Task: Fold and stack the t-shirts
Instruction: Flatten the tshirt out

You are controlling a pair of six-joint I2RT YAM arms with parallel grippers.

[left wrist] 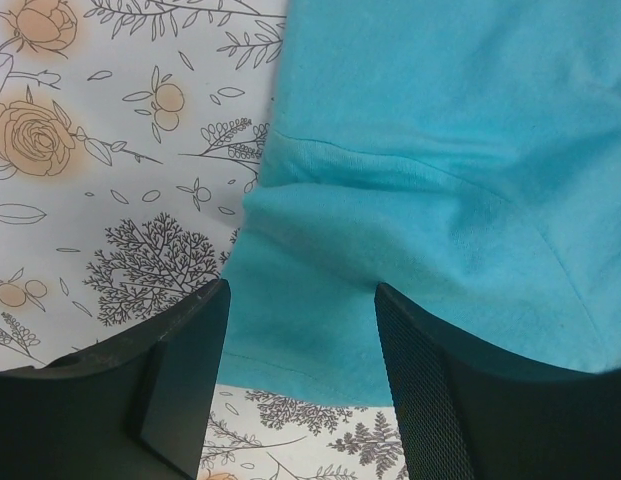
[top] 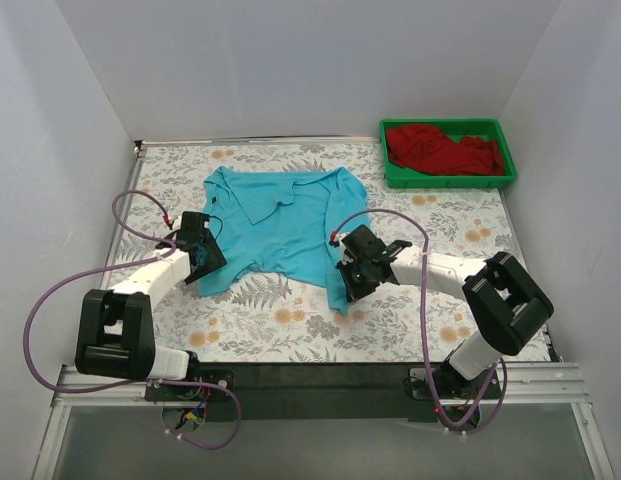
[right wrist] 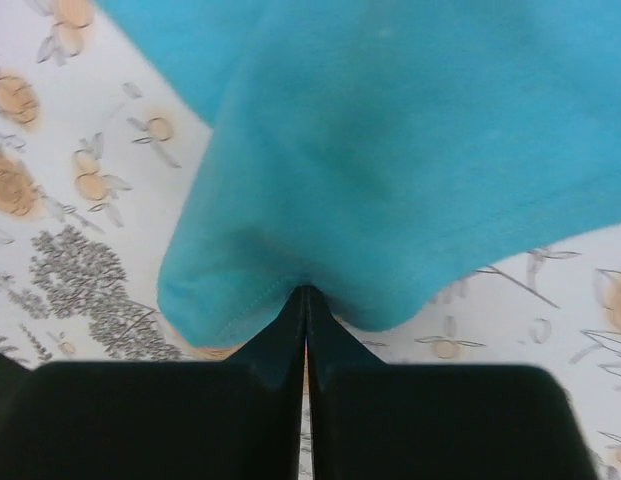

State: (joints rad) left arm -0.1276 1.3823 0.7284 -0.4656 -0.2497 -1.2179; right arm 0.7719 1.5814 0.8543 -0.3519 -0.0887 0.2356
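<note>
The turquoise-blue t-shirt [top: 280, 225] lies spread on the flowered table, collar toward the left. My left gripper [top: 205, 262] is open at the shirt's left front corner; in the left wrist view the hem [left wrist: 330, 330] lies between its two fingers [left wrist: 180, 370]. My right gripper [top: 352, 275] is shut on the shirt's right front edge; in the right wrist view the cloth [right wrist: 390, 180] bunches up from the pinched tips [right wrist: 306, 295]. The dark red t-shirt [top: 440, 150] lies crumpled in the green tray [top: 448, 181] at the back right.
The flowered tablecloth [top: 270, 320] covers the table. White walls stand at the left, back and right. Purple cables [top: 50, 300] loop from both arms.
</note>
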